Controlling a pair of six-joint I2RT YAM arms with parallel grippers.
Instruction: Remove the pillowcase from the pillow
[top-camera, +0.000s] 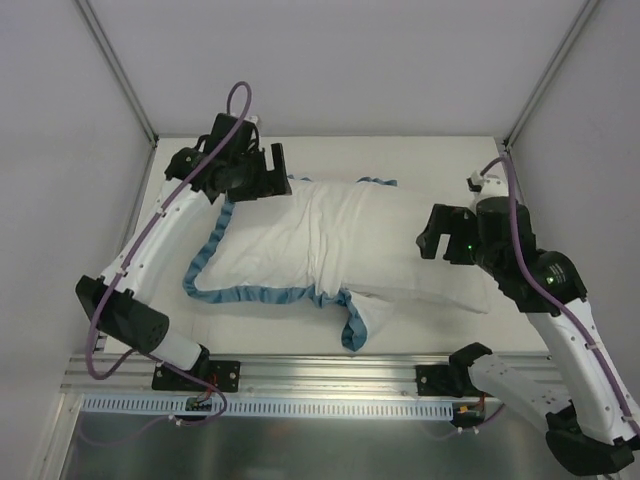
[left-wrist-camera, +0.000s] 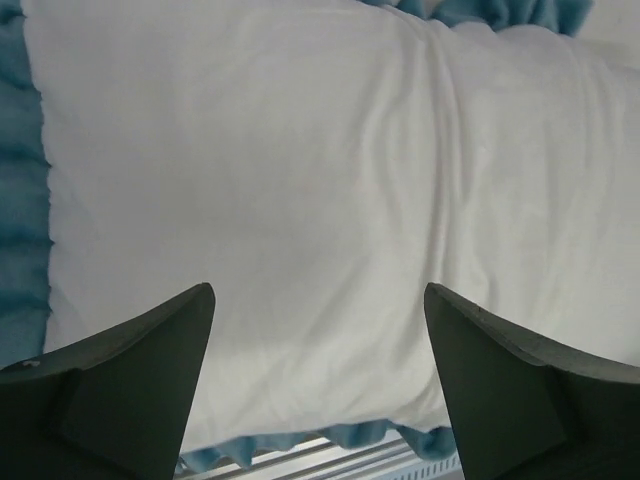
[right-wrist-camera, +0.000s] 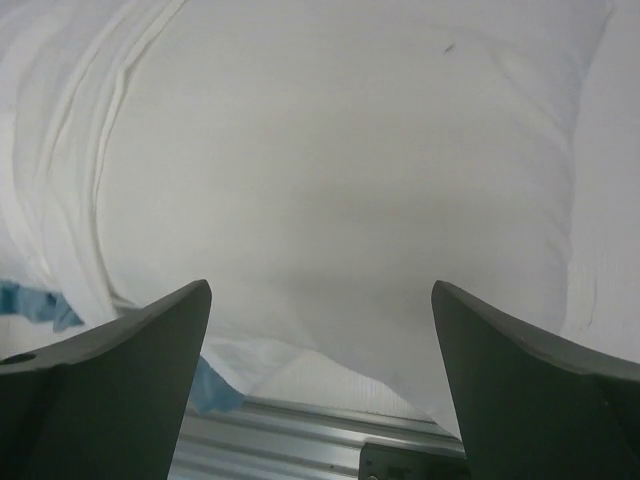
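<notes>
The pillowcase lies white side up on the left half of the table, its teal ruffle curling round the left and near sides. The plump white pillow sticks out of it to the right. My left gripper hovers open at the pillowcase's far left corner; in the left wrist view white cloth fills the space past the open left gripper, with nothing held. Above the pillow's right end my right gripper is open. Past the open right gripper, the right wrist view shows bare pillow.
An aluminium rail runs along the table's near edge, holding both arm bases. Grey enclosure walls and corner posts close in the back and sides. A strip of white tabletop shows behind the pillow.
</notes>
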